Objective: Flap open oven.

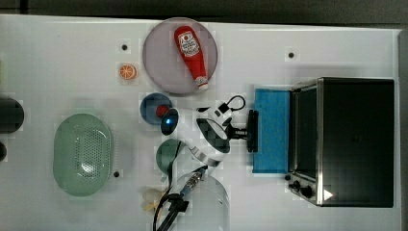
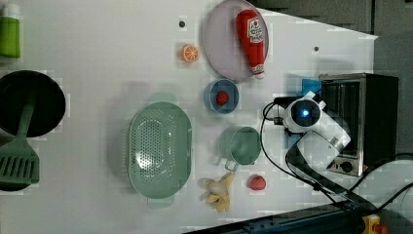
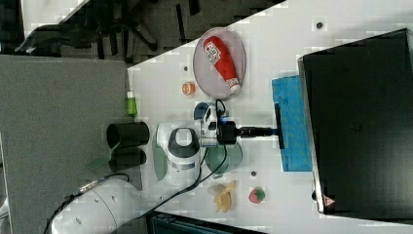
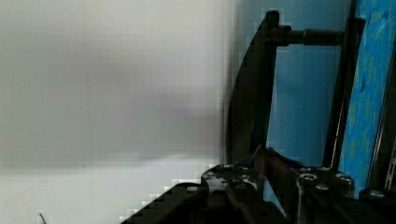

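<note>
1. Gripper [image 1: 251, 131]: black fingers clenched on the bar handle [image 1: 252, 130] of the oven door, seen from above in the top view and close up in the wrist view, where the handle [image 4: 254, 88] runs just past the fingertips.
2. Oven door [image 1: 272, 130]: blue-tinted glass, flapped down flat in front of the oven, handle at its outer edge.
3. Oven [image 1: 353, 139]: boxy toaster oven, black top, silver frame, black knobs at the front corner; stands at the top view's right on the white table [image 1: 62, 53], cavity open.
4. Arm: white links reach from the top view's lower edge to the handle, a blue light on one joint.
5. Green cup [image 2: 242, 145]: beside the arm, partly under it in the top view.
6. Blue bowl [image 2: 221, 96]: holds a small red fruit.
7. Plate [image 1: 161, 57]: grey, carrying a red ketchup bottle [image 1: 191, 55] lying on its side.
8. Orange slice [image 1: 127, 71]: just beside the plate.
9. Green colander [image 1: 82, 154]: at the top view's left, well apart from the oven.
10. Banana [image 2: 218, 190] and strawberry [image 2: 257, 183]: near the table edge in the left view.
</note>
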Tool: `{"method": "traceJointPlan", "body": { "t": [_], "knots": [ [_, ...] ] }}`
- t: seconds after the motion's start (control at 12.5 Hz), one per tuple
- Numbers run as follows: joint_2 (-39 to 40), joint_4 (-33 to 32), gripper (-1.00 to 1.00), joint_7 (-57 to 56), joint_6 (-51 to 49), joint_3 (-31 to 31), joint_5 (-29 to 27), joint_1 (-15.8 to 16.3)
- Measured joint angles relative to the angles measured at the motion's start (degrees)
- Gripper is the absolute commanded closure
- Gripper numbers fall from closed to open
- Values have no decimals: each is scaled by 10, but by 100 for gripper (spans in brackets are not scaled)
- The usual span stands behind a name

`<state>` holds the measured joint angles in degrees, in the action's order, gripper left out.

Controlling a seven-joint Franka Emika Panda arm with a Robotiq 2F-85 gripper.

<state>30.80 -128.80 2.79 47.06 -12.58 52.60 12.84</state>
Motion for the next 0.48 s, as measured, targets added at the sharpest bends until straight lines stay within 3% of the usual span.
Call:
{"method": "traceJointPlan", "body": {
  "t": [0.32, 0.48],
  "knots": [
    [-8, -3, 65, 9, 3, 2, -21, -2],
    [-37, -4, 65, 12, 13, 2, -105, -3]
  ]
}}
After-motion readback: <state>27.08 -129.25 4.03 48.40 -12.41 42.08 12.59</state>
